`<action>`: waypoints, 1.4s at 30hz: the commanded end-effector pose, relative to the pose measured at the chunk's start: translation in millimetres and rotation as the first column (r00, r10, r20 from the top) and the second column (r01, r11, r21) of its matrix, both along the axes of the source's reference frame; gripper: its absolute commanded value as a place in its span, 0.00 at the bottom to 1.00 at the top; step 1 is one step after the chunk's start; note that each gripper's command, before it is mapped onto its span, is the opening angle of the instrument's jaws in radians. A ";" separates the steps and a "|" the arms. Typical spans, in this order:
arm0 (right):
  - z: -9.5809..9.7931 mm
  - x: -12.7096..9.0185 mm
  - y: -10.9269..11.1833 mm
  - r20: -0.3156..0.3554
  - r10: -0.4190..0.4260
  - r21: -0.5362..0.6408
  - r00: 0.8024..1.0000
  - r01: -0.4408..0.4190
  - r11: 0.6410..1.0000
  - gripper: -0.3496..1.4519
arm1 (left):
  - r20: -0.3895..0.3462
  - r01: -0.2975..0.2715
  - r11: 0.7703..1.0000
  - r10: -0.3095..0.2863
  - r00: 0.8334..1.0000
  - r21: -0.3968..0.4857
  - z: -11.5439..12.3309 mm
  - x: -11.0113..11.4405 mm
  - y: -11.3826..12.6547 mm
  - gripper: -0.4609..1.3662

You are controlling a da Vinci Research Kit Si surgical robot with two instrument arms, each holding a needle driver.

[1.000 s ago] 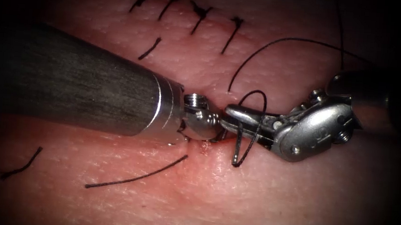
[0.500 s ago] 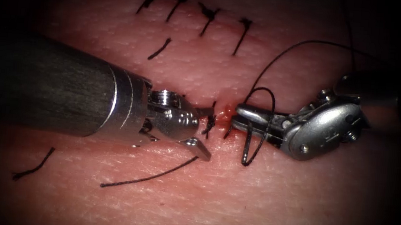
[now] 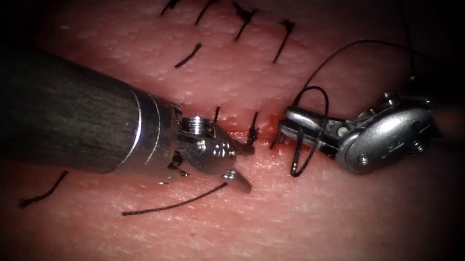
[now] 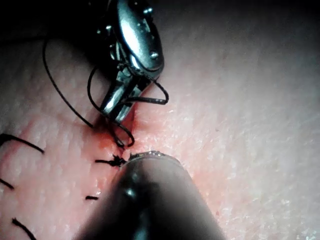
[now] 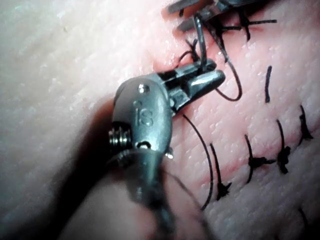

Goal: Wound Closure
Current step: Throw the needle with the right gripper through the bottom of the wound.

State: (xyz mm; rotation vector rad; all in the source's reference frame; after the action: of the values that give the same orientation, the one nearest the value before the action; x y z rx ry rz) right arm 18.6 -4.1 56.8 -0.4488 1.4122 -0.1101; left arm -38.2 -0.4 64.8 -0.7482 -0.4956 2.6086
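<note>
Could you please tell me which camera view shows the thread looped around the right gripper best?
The endoscope view: the thread loops clearly over the right gripper, side-on. The right wrist view shows it from behind; the left wrist view shows it end-on.

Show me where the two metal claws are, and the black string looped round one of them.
left arm's tool (image 3: 239, 164), endoscope view: between its two spread jaws.
right arm's tool (image 3: 291, 120), endoscope view: at the tips of its jaws.
thread (image 3: 323, 107), endoscope view: on the loop wrapped around the right tool's jaws.

Left tool (image 3: 241, 164) fingers spread apart; right tool (image 3: 294, 124) fingers closed, tips facing
</note>
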 end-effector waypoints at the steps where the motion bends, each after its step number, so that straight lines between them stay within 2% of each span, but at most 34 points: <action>1: 0.1 -0.1 0.2 -0.003 0.008 0.017 1.000 -0.008 1.000 0.00 | 0.020 -0.007 1.000 0.007 1.000 0.021 -0.2 -0.3 -0.3 0.17; 6: 0.0 -0.3 1.0 -0.021 0.026 0.099 0.999 -0.023 0.995 0.00 | 0.042 -0.030 0.999 0.029 0.999 0.026 -1.0 -1.6 -1.2 0.06; 13: -0.5 -0.5 1.7 -0.030 0.040 0.182 0.999 -0.034 0.983 0.00 | 0.076 -0.043 0.999 0.041 0.996 0.032 -0.8 -3.3 -2.0 0.06; 18: -1.1 -0.7 2.2 -0.030 0.035 0.239 0.999 -0.026 0.971 0.00 | 0.084 -0.047 0.998 0.044 0.995 0.034 1.0 -2.8 -2.0 0.06; 19: -1.0 -0.6 2.2 -0.026 0.033 0.294 0.999 -0.024 0.956 0.00 | 0.084 -0.037 0.999 0.034 0.996 0.036 2.1 -2.4 -1.9 0.06; 21: -0.9 -0.6 2.3 -0.028 0.035 0.310 0.999 -0.025 0.950 0.00 | 0.082 -0.038 0.999 0.035 0.996 0.037 2.6 -2.1 -1.9 0.06; 30: -0.6 -0.8 3.0 -0.046 0.059 0.394 0.997 -0.036 0.918 0.00 | 0.088 -0.041 0.998 0.036 0.995 0.056 4.2 -1.9 -2.2 0.06; 42: -0.3 -0.6 3.7 -0.063 0.104 0.527 0.993 -0.055 0.848 0.00 | 0.083 -0.075 0.993 0.067 0.994 0.091 5.5 -2.0 -3.4 0.06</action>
State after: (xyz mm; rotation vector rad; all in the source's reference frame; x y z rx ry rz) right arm 18.0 -0.1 56.5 -0.0497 1.4413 0.3723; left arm -40.2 -3.8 70.3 -0.8197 -0.6614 2.6093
